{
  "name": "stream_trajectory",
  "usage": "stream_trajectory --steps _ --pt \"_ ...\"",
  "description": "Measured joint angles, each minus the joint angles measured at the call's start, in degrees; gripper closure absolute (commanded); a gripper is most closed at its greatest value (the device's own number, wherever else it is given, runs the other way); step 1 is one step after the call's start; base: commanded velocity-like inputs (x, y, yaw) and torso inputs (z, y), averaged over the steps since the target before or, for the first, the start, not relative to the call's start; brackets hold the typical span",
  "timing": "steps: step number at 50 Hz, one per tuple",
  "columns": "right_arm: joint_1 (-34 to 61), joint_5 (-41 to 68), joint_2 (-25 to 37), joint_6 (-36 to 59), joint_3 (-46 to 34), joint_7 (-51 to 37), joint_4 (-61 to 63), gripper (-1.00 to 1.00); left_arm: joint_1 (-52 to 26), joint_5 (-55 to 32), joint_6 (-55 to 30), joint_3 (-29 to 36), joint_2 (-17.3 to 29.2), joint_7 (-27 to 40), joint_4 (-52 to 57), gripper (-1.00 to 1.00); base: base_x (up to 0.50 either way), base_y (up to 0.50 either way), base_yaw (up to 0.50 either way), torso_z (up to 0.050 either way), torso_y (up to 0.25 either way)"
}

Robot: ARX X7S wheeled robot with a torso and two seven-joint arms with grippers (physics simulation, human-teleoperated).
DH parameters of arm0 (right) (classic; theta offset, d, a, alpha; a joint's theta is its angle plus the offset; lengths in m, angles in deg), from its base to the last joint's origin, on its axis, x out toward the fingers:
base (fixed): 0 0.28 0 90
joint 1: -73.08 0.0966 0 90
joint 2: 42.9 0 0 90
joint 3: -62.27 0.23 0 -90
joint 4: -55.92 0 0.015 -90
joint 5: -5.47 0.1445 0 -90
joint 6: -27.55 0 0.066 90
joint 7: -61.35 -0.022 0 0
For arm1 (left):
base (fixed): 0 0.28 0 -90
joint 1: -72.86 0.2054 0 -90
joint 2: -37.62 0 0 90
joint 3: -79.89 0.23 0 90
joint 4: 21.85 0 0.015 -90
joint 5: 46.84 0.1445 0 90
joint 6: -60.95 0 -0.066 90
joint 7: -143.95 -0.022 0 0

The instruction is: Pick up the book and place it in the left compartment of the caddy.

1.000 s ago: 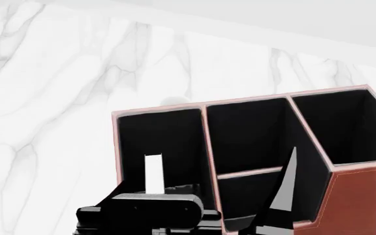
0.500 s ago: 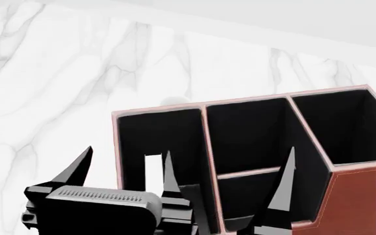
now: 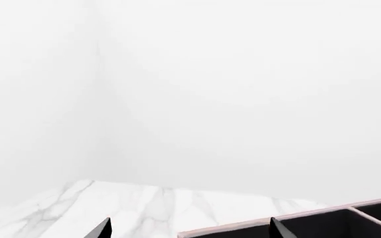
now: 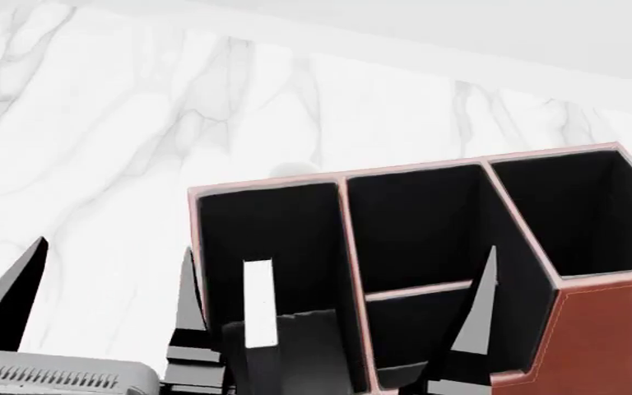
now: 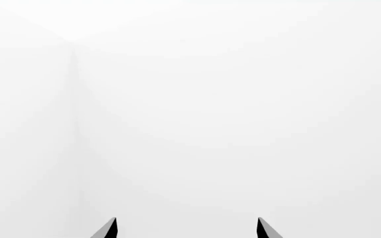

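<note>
White marble table [image 4: 108,123] is filling the left of the head view, and over it the left gripper [image 4: 108,309] is now standing with its two black pointed fingers spread wide and holding nothing. One second ago this gripper was low at the mouth of the left compartment [image 4: 277,226]; half a second ago it was already outside with the fingers apart; now it is sitting further to the left, clear of the caddy [image 4: 607,329]. I judge from this that the release is done and the arm is retreating.

The book [image 4: 294,350] is resting inside the left compartment, leaning there, with its white page edge showing as a pale upright strip and its dark cover beside it. The strip is in the same place as one second ago, so the book seems to be staying where it was left. The small round mark at the spine I cannot see.

Moving to the right, the middle sections [image 4: 420,230] and the right section [image 4: 574,214] are showing only black lining, nothing in them as far as it is visible. The right gripper [image 4: 563,309] is standing before the caddy's brown front, its fingers also spread and empty. The task is looking almost finished.
</note>
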Motion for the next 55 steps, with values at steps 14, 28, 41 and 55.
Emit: stream_trajectory --steps 14,28,41,55 --pt "-0.19 -0.42 0.27 -0.04 0.02 -0.29 -0.28 -1.00 8.26 5.78 -1.83 -6.98 10.45 0.44 5.62 -1.00 0.00 0.00 0.00 0.000 0.000" --pt "-1.69 -0.07 0.98 -1.12 2.16 -0.82 -1.07 -1.00 16.88 7.57 -2.64 -17.90 18.80 0.44 9.00 -1.00 0.00 0.00 0.00 0.000 0.000" --pt "-4.47 0.84 2.13 -2.47 6.23 -1.90 -1.20 -1.00 28.24 9.04 1.30 -29.75 25.71 0.44 9.40 -1.00 0.00 0.00 0.00 0.000 0.000" --pt "-8.44 2.32 3.38 -4.19 11.92 -3.25 -0.66 -1.00 43.85 9.46 5.08 -46.37 31.01 0.44 10.64 -1.00 0.00 0.00 0.00 0.000 0.000"
